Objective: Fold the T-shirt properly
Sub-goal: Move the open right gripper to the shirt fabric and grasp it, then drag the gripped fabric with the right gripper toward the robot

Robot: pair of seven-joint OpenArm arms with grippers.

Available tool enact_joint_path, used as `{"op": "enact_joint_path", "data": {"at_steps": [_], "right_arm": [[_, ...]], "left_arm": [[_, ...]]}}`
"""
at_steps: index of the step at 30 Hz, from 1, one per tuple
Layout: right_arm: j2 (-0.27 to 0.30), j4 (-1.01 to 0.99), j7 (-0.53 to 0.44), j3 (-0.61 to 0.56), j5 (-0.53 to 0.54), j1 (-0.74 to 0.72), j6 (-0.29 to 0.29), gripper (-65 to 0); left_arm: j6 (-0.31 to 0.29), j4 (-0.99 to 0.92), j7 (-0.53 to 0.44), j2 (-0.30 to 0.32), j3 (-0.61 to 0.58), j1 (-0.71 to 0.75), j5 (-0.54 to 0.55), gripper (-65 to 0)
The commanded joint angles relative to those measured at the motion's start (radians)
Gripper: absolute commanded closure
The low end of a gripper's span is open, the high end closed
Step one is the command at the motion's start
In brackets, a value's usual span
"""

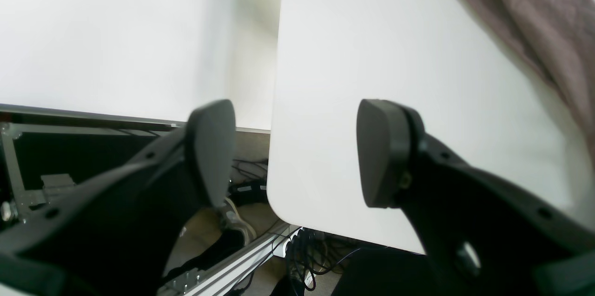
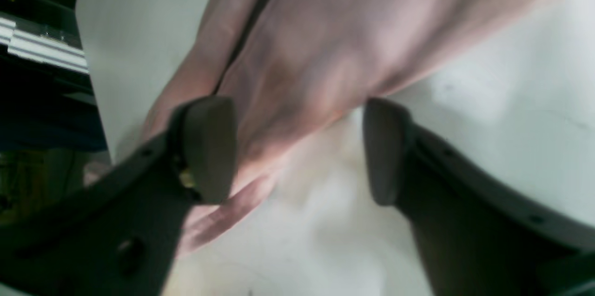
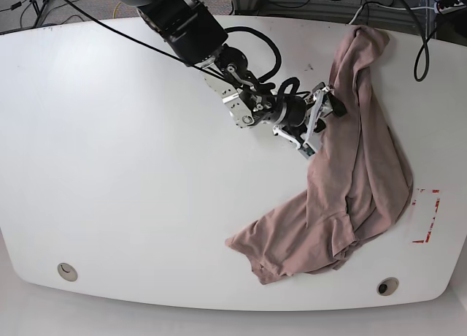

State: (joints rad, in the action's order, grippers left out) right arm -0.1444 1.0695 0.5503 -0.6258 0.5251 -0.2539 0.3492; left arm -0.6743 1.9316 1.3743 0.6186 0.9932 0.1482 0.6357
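Observation:
The T-shirt [image 3: 365, 175], mauve-tan and crumpled, lies on the right half of the white table [image 3: 146, 168], stretching from the far edge to a bunched hem at the near side. My right gripper [image 3: 323, 124] hovers at the shirt's left edge with its jaws apart. In the right wrist view the T-shirt [image 2: 316, 45] fills the space beyond the right gripper [image 2: 297, 147], and cloth runs past the left finger [image 2: 209, 147]. My left gripper [image 1: 295, 147] is open and holds nothing, above the table's corner, with the T-shirt [image 1: 548, 17] at upper right. The left arm is outside the base view.
Red tape marks [image 3: 430, 215] sit on the table right of the shirt. Two round holes [image 3: 67, 271] [image 3: 387, 285] lie near the front edge. Cables [image 3: 419, 36] hang at the far right corner. In the left wrist view the table edge [image 1: 279, 101] drops off to floor clutter.

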Motion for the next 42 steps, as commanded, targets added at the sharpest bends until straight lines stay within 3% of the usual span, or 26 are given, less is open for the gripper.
{"op": "enact_joint_path", "data": {"at_steps": [1,5,8,16,24,29,33,42], "right_arm": [[-0.013,0.011,-0.040,-0.007,0.014,-0.017,0.006,-26.5],[-0.013,0.011,-0.065,-0.006,0.010,-0.017,0.004,-7.9],[-0.013,0.011,-0.065,-0.001,0.008,-0.017,0.004,0.0],[-0.004,0.036,-0.065,0.002,0.013,-0.022,0.004,0.0],[0.085,0.157,-0.029,0.057,0.014,-0.002,-0.049,0.0],[0.130,0.226,0.006,0.136,0.014,0.020,-0.051,0.0],[0.170,0.283,0.027,0.179,0.014,0.051,-0.051,0.0],[0.271,0.410,0.029,0.198,0.014,0.127,-0.057,0.0]], "left_arm": [[-0.002,0.010,-0.016,0.025,0.005,0.006,0.002,-38.9],[-0.002,0.010,-0.016,0.025,0.005,0.008,0.002,-38.9],[-0.002,0.010,-0.016,0.025,0.005,0.012,0.002,-38.9],[-0.002,0.010,-0.016,0.025,0.005,0.012,0.002,-38.9],[-0.024,0.010,-0.016,0.025,-0.030,0.012,0.003,-38.9],[-0.024,0.010,-0.016,0.019,-0.073,0.014,0.002,-38.9],[-0.024,0.010,-0.016,-0.019,-0.110,0.012,0.002,-38.9],[-0.024,0.010,-0.017,-0.049,-0.230,0.006,0.000,-38.9]]}}
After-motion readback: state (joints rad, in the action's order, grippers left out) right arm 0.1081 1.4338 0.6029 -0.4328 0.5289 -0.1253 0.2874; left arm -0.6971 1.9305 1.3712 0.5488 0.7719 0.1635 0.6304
